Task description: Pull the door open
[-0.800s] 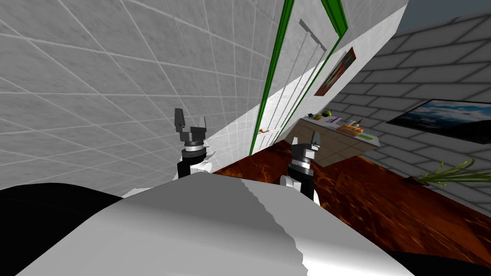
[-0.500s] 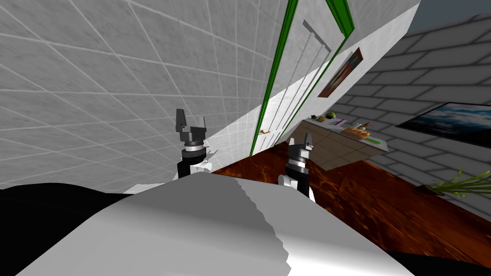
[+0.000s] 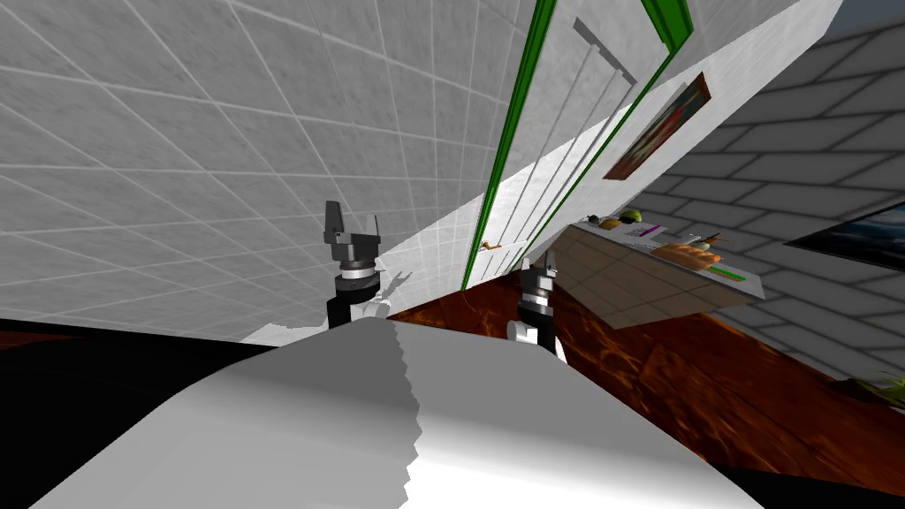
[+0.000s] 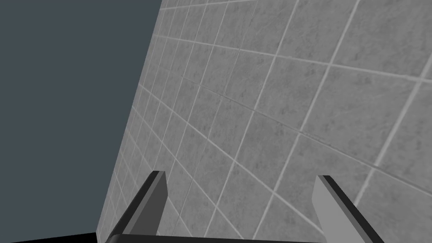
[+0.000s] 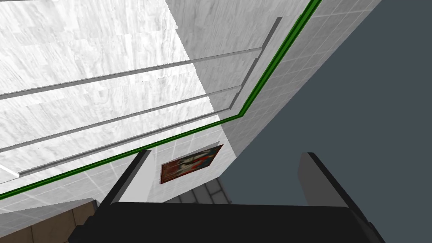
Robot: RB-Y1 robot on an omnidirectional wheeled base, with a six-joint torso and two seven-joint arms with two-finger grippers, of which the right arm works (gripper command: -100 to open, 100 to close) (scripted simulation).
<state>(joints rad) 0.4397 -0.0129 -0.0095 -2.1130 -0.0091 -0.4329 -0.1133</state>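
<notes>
Nothing of the pull is done, we judge: door (image 3: 561, 150) sits shut in its green frame (image 3: 505, 146) ahead, handle (image 3: 488, 246) ungripped, our right end effector (image 3: 538, 262) short of it, left end effector (image 3: 353, 225) aside, both wide, empty.

My left gripper (image 3: 353, 223) pointed upward, its two fingers spread wide apart with nothing between them. My right gripper (image 3: 539, 262) reached farther forward, also pointing up, fingers likewise parted and holding nothing.
</notes>
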